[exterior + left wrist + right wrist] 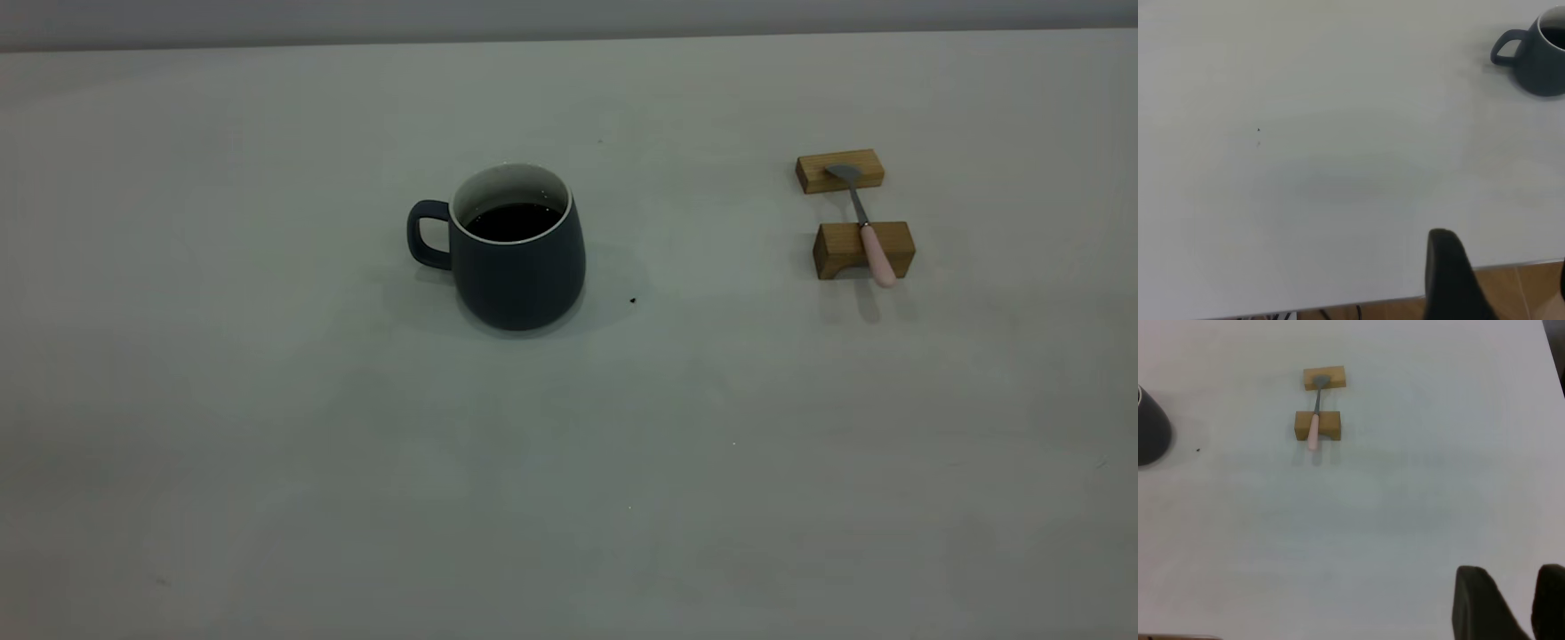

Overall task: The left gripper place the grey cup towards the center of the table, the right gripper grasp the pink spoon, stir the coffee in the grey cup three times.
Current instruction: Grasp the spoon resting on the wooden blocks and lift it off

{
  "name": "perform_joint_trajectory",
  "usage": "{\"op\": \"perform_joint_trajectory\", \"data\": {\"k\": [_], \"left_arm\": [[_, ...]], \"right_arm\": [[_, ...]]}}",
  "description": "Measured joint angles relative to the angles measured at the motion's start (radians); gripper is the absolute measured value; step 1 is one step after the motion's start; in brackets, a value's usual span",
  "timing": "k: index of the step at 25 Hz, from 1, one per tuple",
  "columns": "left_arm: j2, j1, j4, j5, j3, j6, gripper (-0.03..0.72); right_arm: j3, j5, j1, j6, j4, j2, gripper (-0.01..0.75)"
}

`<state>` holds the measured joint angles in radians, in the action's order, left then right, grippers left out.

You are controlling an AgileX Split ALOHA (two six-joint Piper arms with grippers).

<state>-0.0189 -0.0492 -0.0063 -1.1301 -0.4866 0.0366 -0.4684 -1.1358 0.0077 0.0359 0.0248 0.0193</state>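
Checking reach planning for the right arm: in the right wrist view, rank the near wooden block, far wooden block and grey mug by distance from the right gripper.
1. Tan wooden block under the pale pink spoon handle: nearest to the right gripper.
2. Tan wooden block under the grey metal spoon bowl: just beyond the first.
3. Dark slate-grey mug: farthest, at the view's edge.

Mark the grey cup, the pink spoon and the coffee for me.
grey cup (pixel 520 280): exterior view, outer body wall.
pink spoon (pixel 876 253): exterior view, pink handle.
coffee (pixel 514 220): exterior view, liquid surface.
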Motion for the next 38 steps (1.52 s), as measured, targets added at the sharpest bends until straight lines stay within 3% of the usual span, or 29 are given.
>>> {"op": "perform_joint_trajectory", "data": {"k": [11, 15, 21, 24, 32, 38], "left_arm": [[0.000, 0.000, -0.001, 0.000, 0.000, 0.000, 0.461], [0.000, 0.000, -0.001, 0.000, 0.000, 0.000, 0.461], [0.000, 0.000, -0.001, 0.000, 0.000, 0.000, 0.461], [0.000, 0.000, -0.001, 0.000, 0.000, 0.000, 0.461], [0.000, 0.001, -0.001, 0.000, 0.000, 0.000, 0.461], [0.000, 0.001, -0.001, 0.000, 0.000, 0.000, 0.461]], "right_arm": [[-0.004, 0.001, 0.000, -0.008, 0.015, 0.003, 0.243], [-0.046, 0.044, 0.000, -0.019, 0.015, 0.118, 0.321], [-0.138, 0.209, 0.000, -0.022, 0.032, 0.557, 0.588], [-0.170, 0.316, 0.000, 0.021, 0.091, 0.779, 0.655], [-0.260, 0.507, 0.004, 0.189, 0.229, 1.296, 0.673], [-0.373, 0.596, 0.084, 0.228, 0.238, 1.602, 0.673]]}}
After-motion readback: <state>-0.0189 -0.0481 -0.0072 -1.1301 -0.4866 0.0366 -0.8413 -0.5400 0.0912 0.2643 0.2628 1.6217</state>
